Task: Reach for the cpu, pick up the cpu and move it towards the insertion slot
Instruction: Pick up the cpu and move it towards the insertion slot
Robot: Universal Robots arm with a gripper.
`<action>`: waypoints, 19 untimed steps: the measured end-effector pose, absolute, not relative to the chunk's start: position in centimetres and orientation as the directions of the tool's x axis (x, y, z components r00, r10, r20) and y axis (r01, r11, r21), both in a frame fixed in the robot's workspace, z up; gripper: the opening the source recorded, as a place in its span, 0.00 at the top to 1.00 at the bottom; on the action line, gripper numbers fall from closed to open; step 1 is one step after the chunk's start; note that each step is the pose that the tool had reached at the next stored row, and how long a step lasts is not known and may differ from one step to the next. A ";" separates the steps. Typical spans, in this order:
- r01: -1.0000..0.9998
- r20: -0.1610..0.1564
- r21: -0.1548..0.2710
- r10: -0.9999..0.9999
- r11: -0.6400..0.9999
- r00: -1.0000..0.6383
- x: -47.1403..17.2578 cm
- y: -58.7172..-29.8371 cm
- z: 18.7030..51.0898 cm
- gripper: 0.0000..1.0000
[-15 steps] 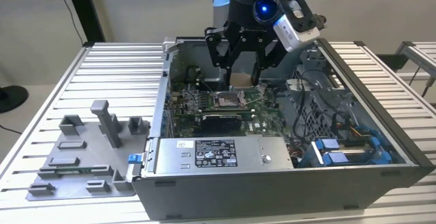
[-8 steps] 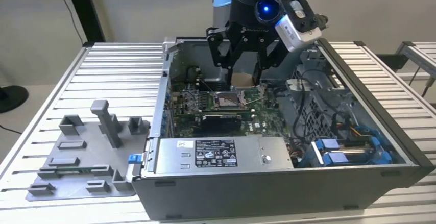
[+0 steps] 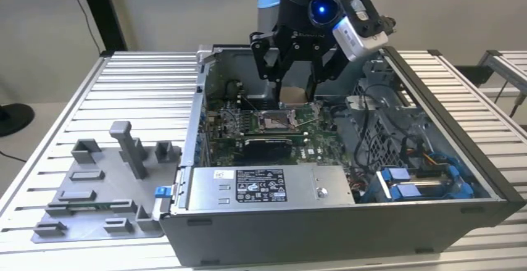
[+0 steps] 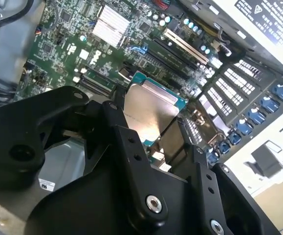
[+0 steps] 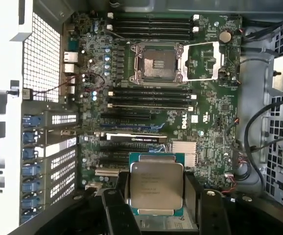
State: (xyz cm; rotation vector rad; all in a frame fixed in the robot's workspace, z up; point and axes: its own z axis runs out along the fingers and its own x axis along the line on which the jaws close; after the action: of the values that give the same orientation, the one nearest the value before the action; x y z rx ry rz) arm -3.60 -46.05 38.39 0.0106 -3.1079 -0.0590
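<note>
Black tool (image 4: 153, 147) in the foreground, its linked fingers (image 4: 131, 161) closed on the cpu (image 4: 148, 110) from both sides. Chip held clear of the green motherboard (image 4: 63, 44) behind it, silvery face turned to the camera, teal edge along its far side. On the board: a white finned heatsink (image 4: 113, 24), long expansion slots (image 4: 185, 46), rows of small capacitors (image 4: 195, 27). Beyond the board, perforated rear brackets with blue clips (image 4: 268, 105).

Open computer case (image 3: 329, 221) on a slatted table (image 3: 140, 92); beside it — grey fixture blocks (image 3: 107, 184).
</note>
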 end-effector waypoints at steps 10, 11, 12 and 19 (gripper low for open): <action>-0.006 0.033 0.038 -0.007 0.999 -0.999 -3.2 -44.6 38.3 1.00; -0.006 0.033 0.038 -0.007 0.999 -0.999 -3.1 -44.5 38.3 1.00; -0.006 0.033 0.038 -0.007 0.999 -0.999 -3.1 -44.4 38.3 1.00; -0.006 0.033 0.038 -0.007 0.999 -0.999 -2.8 -43.9 38.3 1.00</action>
State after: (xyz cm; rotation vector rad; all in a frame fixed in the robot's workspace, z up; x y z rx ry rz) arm -2.77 -43.89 38.27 0.0106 -3.1079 -0.0590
